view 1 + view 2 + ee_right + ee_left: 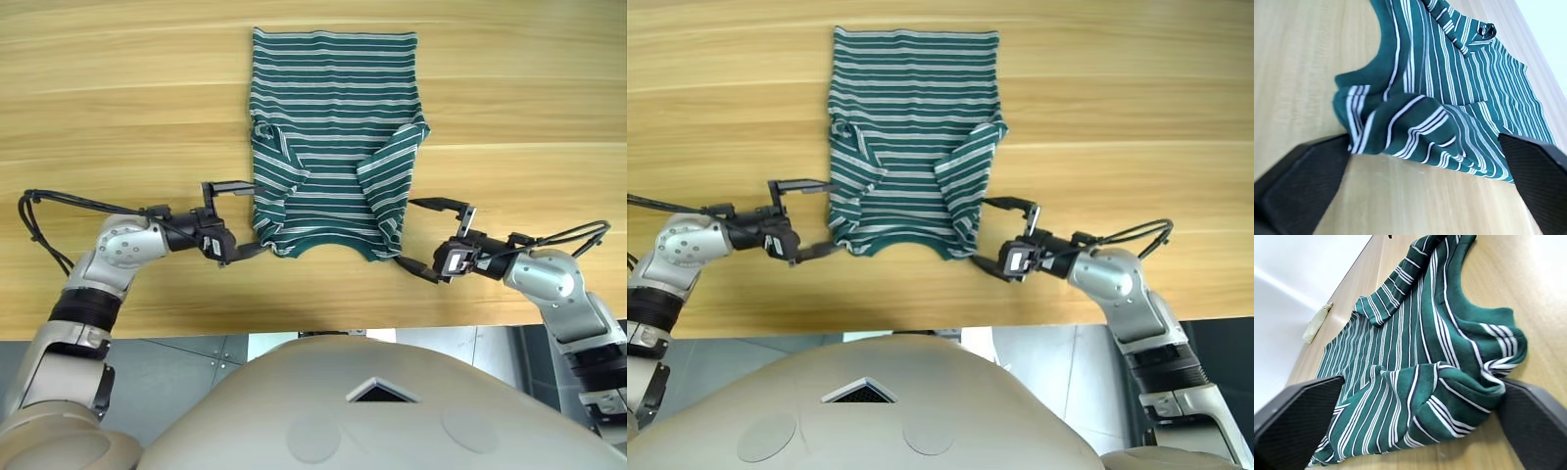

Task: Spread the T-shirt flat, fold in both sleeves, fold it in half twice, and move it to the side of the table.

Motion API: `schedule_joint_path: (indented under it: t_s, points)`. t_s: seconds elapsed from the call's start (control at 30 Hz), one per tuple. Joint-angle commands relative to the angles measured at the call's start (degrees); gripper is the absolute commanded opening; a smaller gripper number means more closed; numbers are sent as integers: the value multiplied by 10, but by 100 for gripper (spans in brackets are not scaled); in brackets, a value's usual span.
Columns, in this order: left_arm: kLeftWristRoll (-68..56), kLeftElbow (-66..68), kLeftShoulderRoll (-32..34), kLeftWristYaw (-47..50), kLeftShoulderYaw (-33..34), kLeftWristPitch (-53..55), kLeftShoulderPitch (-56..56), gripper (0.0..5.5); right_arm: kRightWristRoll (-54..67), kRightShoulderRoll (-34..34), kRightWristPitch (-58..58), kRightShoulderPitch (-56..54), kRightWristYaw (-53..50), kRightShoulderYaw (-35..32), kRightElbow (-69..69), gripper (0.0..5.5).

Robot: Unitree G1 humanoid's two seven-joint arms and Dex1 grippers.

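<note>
Light wooden bench (118,117) with a green striped T-shirt (333,108) lying lengthwise at its middle, collar (333,253) toward the robot and hem at the far side. Both sleeves are folded inward: the left sleeve (276,147) and the right sleeve (392,162) lie on the body of the shirt. The left gripper (257,217) sits at the near left shoulder corner, its fingers (1298,421) spread wide with the bunched corner between them, not clamped. The right gripper (405,231) mirrors it at the near right corner, fingers (1298,181) likewise wide apart around the cloth. Broad bare wood extends on both sides of the shirt; the bench's near edge runs just behind both grippers.
</note>
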Motion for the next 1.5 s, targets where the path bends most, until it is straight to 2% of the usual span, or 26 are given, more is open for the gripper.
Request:
schedule_joint_path:
  t_s: [0.03, 0.1, 0.2, 0.63, 1.0, 1.27, 1.5]
  points:
    - [101, 57, 10, -7, -44, 36, 21, 540, -50, 0, 35, 0, 0, 20, 36, 539]
    - [103, 62, 13, -1, -49, 34, 19, 540, -52, 0, 32, -2, -3, 20, 36, 539]
    - [98, 69, 17, 0, -57, 26, 15, 494, -55, 1, 18, -5, -4, 27, 32, 513]
    - [69, 69, 36, -13, -86, 17, 7, 303, -42, -9, -2, 4, 7, 47, 13, 309]
    - [63, 100, 35, -22, -107, 17, -6, 94, -47, 6, 3, -31, 9, 74, 41, 94]
    - [55, 105, 35, -30, -112, 6, -5, 14, -45, 9, 6, -35, 7, 76, 48, 91]
    - [21, 79, 44, -42, -107, -9, -10, 5, 15, -19, -17, -10, 23, 42, 3, 91]
